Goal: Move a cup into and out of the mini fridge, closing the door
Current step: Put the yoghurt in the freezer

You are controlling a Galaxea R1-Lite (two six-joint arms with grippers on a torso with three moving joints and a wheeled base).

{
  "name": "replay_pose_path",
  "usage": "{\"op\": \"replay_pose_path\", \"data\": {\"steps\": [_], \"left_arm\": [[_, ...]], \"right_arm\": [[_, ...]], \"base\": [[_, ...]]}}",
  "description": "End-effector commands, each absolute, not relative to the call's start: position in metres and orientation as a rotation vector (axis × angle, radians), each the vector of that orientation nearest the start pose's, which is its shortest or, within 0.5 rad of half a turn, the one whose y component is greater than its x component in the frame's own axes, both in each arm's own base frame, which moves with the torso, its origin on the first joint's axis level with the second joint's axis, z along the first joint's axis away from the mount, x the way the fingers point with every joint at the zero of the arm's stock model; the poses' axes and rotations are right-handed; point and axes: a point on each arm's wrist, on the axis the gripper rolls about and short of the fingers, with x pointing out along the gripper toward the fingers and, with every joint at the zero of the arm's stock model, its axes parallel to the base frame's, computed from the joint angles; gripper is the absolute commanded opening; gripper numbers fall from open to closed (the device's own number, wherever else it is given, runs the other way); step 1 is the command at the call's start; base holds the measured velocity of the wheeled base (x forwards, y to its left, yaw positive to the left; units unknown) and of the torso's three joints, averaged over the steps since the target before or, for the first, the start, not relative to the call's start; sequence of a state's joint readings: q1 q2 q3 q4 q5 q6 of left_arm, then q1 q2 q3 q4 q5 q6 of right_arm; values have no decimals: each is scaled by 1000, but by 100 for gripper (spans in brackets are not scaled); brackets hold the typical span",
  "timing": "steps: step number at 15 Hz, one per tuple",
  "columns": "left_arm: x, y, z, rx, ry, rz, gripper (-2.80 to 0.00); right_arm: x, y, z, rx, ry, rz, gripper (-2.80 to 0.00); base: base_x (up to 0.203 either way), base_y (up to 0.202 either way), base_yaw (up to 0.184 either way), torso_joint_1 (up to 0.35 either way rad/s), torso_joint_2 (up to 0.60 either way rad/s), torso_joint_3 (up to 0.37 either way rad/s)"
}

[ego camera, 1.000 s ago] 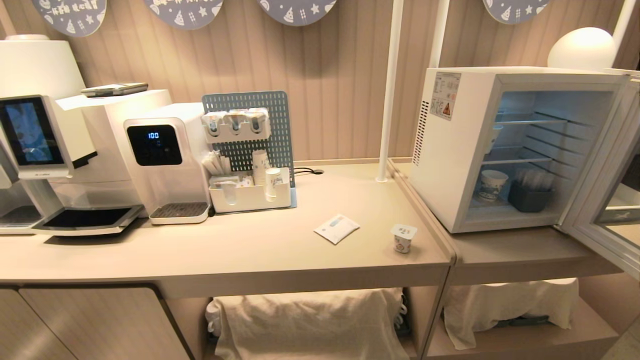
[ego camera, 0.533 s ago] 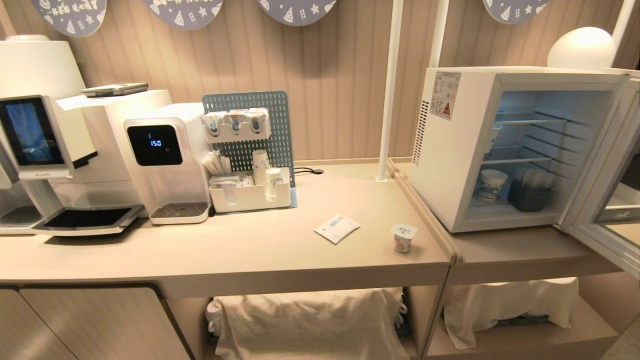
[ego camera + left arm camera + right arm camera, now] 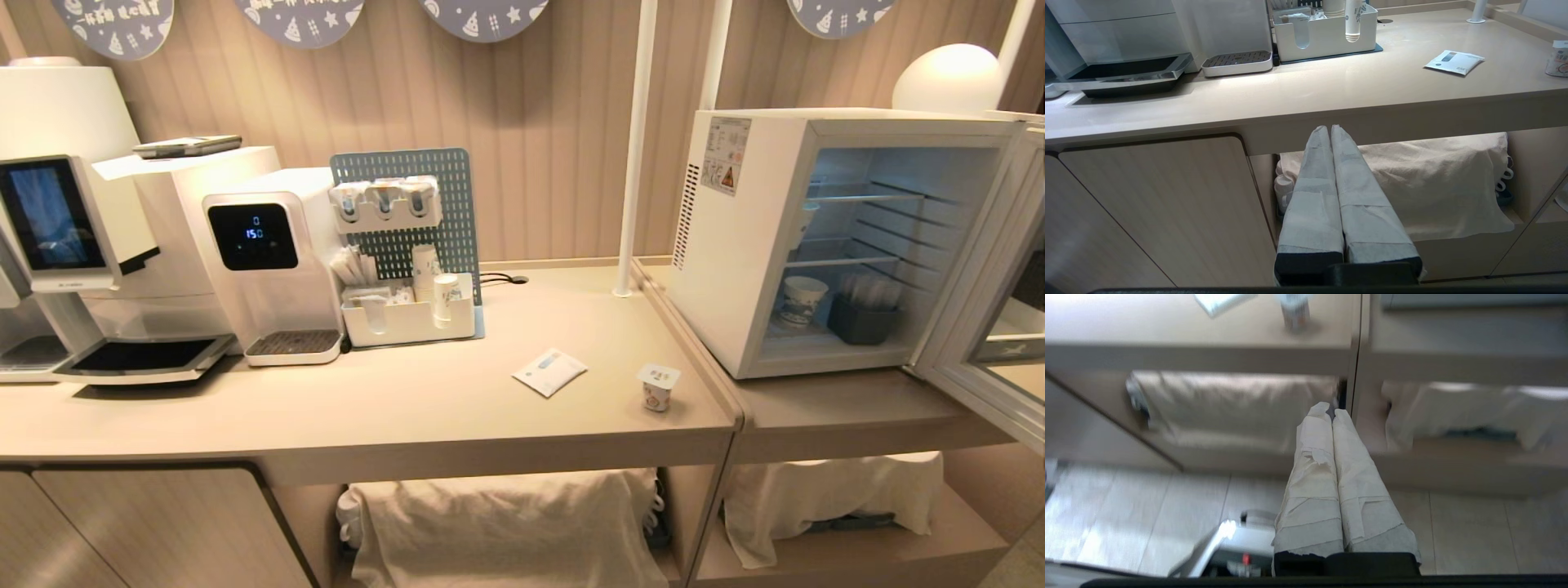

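Cup (image 3: 658, 386) upright on counter (image 3: 408, 408), beside open mini fridge (image 3: 751, 269).

sachet (image 3: 549, 372) flat on counter (image 3: 392, 408); water dispenser (image 3: 269, 261) beside pegboard organiser (image 3: 404, 245)

I see a smooth matt beige surface (image 3: 408, 408), a white plastic cup (image 3: 658, 387) with foil lid, a glossy white mini fridge (image 3: 735, 269) with thin wire shelves, creased cloth (image 3: 506, 523) at lower centre, and tape-wrapped gripper fingers (image 3: 1355, 196).

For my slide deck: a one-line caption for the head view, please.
Small cup stands near the counter edge, left of the mini fridge with its door swung open.
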State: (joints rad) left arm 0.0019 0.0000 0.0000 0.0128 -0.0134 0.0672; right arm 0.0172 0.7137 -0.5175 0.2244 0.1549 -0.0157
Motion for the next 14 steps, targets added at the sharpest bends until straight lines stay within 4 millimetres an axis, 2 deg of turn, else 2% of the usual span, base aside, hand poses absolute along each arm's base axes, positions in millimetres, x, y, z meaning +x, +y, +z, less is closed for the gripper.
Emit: {"op": "replay_pose_path", "data": {"steps": [1,4,7,10,14], "left_arm": [[-23,0,74,67,14,-11,-280],[-23,0,74,67,15,-13,-280],[-23,0,74,64,17,-11,-280],[-23,0,74,50,16,-11,-280],[-23,0,74,40,17,-9,-280]], "right_arm": [[112,6,182,14,680,188,-280],[164,13,152,-15,896,268,-280],[210,24,112,-23,973,352,-280],[252,43,66,-34,976,411,-280],[302,74,9,-10,883,403,-280]], "base": [[0,0,0,0,0,0],[0,0,0,0,0,0],[0,0,0,0,0,0],[0,0,0,0,0,0],[0,0,0,0,0,0]]}}
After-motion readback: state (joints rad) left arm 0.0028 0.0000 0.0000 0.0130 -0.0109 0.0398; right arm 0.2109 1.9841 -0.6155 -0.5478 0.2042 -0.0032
